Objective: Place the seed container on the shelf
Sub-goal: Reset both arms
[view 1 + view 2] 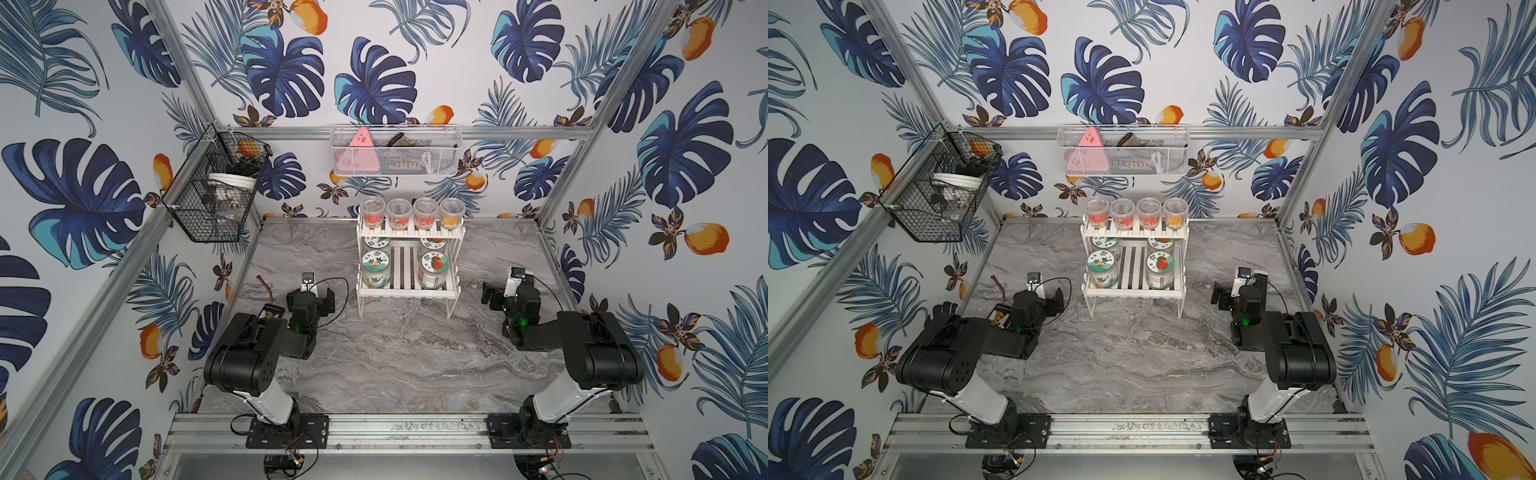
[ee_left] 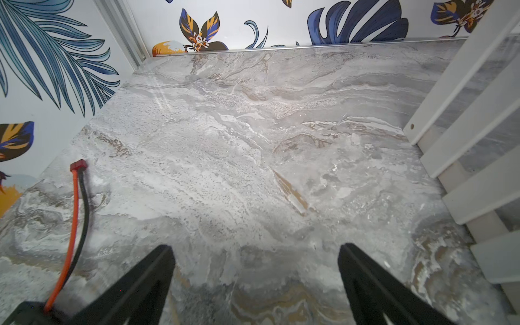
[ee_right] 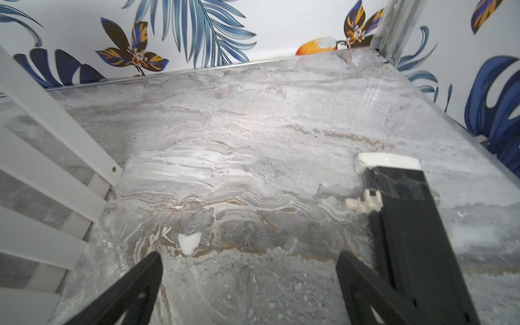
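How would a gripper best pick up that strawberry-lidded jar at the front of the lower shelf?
Probably from above, around the round lid of the strawberry-lidded jar: it stands upright, forward of the upper tier of the shelf, with bare slats beside it.

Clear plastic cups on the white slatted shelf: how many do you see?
4, in one row on the upper tier of the white two-tier slatted shelf: leftmost cup, second cup, third cup, rightmost cup. No more seem hidden behind them.
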Controlling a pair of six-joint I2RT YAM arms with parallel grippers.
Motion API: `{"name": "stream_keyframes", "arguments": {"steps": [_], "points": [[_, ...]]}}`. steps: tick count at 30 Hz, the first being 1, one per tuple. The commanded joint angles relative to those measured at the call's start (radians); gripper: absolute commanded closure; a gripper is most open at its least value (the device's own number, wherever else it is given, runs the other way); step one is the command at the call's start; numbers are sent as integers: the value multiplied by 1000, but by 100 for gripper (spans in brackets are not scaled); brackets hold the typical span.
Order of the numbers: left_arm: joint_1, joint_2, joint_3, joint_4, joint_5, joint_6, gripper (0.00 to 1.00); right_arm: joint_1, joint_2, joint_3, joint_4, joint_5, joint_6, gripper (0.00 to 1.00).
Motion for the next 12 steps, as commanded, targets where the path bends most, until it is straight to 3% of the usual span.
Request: {"name": "stream_keyframes", "arguments": {"steps": [1,12], "points": [[-12,1,8,32,-9,0,1,1,8,0,16,30,11,0],[-11,2,9,33,-6,-1,1,4,2,-1,6,36,10,0]]}}
